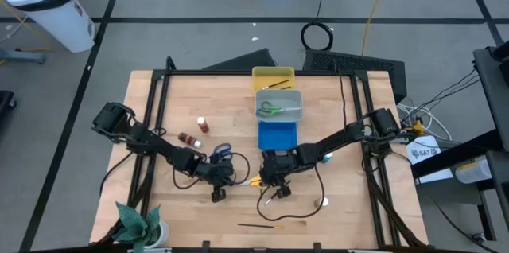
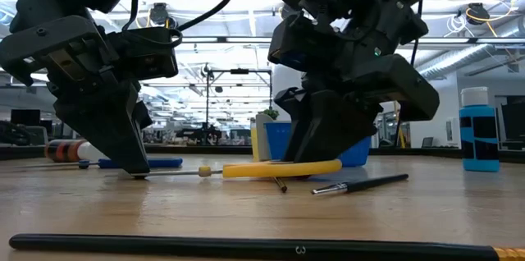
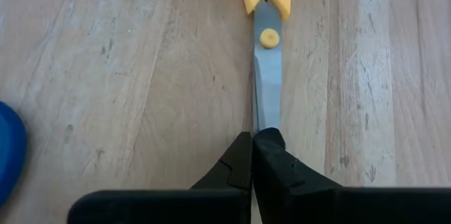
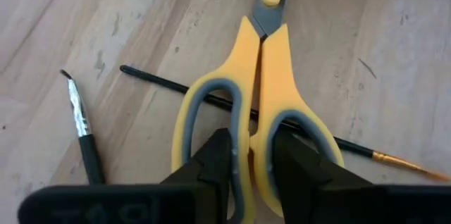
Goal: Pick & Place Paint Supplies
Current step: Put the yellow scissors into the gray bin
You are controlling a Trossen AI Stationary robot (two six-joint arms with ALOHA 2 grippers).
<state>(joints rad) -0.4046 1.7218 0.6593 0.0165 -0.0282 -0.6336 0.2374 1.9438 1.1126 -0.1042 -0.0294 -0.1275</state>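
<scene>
2 grippers meet on 1 item, the yellow-handled scissors point(image 4: 257, 104), lying flat on the wooden table point(image 1: 342, 205) near its middle, slightly toward the near edge. The left gripper point(image 3: 252, 155) is clenched on the tip of the closed blades. The right gripper point(image 4: 251, 155) has its fingers inside the 2 handle loops, pressing the bars between them. The long axis runs left-right across the table, blades pointing left, handles right.

Under the handles: 1 thin dark brush point(image 4: 232, 108) crossing beneath them; 1 second brush point(image 4: 84, 136) with a metal ferrule just beside.

Further out: blue-handled scissors point(image 1: 222, 149) just far-left of the left gripper. 1 red bottle point(image 1: 203, 125) and 1 brown bottle point(image 1: 188, 138) left of centre. 1 blue bottle point(image 2: 478, 130) standing upright at the right in the low view, label not readable. 1 whitish bottle point(image 1: 323, 202) near-right. 1 long brush point(image 1: 261, 225) by the near edge, parallel to it.

3 trays in a row at the far middle: yellow tray point(image 1: 273, 72) holding a brush, grey tray point(image 1: 278, 110) holding green-handled scissors point(image 1: 273, 110), blue tray point(image 1: 277, 135) nearest the grippers. Green plant point(image 1: 141, 225) at the near-left corner.

Open tabletop lies far-left and right of the arms. No readable writing on the supplies except a small "3" on the long brush.
</scene>
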